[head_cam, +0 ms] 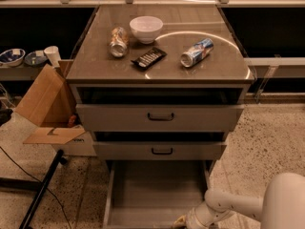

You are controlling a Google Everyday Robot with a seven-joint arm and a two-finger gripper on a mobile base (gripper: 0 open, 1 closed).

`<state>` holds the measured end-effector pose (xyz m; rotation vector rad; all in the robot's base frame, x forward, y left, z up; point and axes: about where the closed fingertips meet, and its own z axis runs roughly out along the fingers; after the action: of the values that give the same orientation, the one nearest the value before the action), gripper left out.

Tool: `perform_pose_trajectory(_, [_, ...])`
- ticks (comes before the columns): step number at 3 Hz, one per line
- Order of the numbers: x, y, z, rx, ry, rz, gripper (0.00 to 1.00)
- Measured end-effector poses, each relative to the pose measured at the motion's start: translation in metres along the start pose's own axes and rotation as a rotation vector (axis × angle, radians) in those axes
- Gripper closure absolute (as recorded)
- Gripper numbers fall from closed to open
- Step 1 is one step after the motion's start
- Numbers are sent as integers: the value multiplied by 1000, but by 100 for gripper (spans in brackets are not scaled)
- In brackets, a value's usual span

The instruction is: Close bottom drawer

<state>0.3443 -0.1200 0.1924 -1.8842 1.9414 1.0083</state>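
The bottom drawer [157, 190] of the grey cabinet is pulled far out, showing its plain grey inside; its front panel is cut off by the picture's lower edge. The top drawer [160, 117] and middle drawer [161, 150], each with a black handle, stand slightly open above it. My white arm [228, 206] reaches in from the lower right. The gripper [183, 222] is at the bottom edge, by the open drawer's front right corner, mostly out of view.
On the cabinet top [95, 61] lie a white bowl [146, 28], two tipped cans [118, 41] [196, 52] and a black wrapped snack bar. An open cardboard box [47, 109] stands at the left. A black pole [40, 191] and cable cross the floor lower left.
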Motion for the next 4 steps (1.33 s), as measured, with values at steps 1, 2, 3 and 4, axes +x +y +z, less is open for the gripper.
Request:
perform_pose_trajectory(1, [2, -5, -14, 71, -27, 10, 95])
perform_pose_trajectory(2, [1, -5, -14, 71, -27, 10, 100])
perform_pose_trajectory(3, [1, -11, -11, 81, -43, 9, 100])
perform_pose_trajectory(4, [0, -13, -11, 84, -49, 8, 100])
